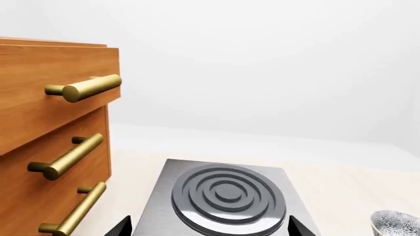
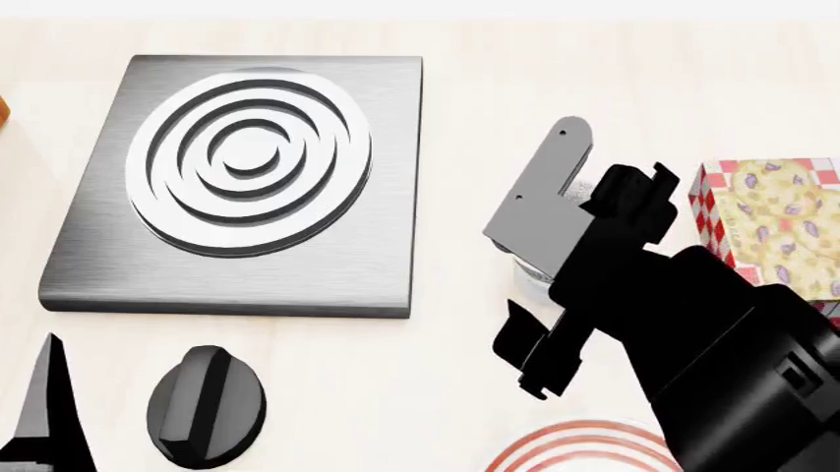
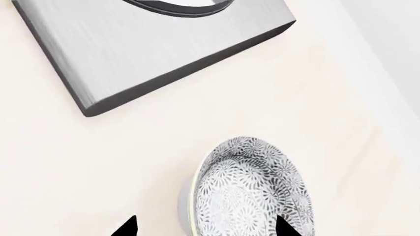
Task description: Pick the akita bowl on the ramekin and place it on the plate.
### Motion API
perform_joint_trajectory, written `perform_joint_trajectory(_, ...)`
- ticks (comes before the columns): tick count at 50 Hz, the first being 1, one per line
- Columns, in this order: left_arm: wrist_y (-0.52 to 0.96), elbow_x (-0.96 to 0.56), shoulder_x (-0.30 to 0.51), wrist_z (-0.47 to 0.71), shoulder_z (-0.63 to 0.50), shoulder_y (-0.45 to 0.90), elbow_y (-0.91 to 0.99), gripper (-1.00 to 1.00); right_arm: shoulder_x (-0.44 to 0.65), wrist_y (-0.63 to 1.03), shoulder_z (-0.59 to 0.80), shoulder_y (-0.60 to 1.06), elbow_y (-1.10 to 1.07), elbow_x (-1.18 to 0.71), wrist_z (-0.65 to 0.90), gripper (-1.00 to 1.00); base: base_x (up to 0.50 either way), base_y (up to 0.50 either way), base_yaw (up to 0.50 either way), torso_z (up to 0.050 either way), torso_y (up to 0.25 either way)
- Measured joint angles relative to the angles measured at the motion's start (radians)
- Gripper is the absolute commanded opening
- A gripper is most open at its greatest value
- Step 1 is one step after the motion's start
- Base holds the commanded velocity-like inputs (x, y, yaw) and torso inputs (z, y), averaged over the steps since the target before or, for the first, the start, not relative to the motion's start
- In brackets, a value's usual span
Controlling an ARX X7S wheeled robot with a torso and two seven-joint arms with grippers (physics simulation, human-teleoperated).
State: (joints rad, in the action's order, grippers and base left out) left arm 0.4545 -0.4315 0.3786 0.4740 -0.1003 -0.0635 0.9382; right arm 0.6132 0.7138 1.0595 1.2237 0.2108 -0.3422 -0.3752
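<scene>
In the right wrist view the akita bowl [image 3: 253, 191], speckled dark and white, lies close below my right gripper [image 3: 206, 228]. That gripper is open: one fingertip is over the table beside the bowl, the other over the bowl's far side. A pale strip [image 3: 186, 196] shows under the bowl's rim; I cannot tell whether it is the ramekin. In the head view my right arm [image 2: 683, 324] hides only part of the bowl. Part of the red-ringed plate [image 2: 577, 447] shows at the bottom edge. My left gripper [image 1: 210, 230] is open in front of the burner plate.
A steel burner plate [image 2: 250, 177] lies at the back left, with a black knob [image 2: 207, 403] in front of it. A red-checkered box [image 2: 774, 216] stands at the right. Wooden drawers with brass handles [image 1: 52, 137] rise beside the left arm. A speckled bowl [image 1: 397, 223] shows at the left wrist view's edge.
</scene>
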Motion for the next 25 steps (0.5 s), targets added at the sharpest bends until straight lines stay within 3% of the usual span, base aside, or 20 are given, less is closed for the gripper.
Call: perform_joint_trajectory(25, -0.009, -0.017, 0.019, 0.025, -0.003, 0.004, -0.001, 1.0, -0.046, -0.066, -0.003, -0.024, 0.104, 0.014, 0.017, 1.0, 0.0, 0.0, 0.0, 0.0, 0.0)
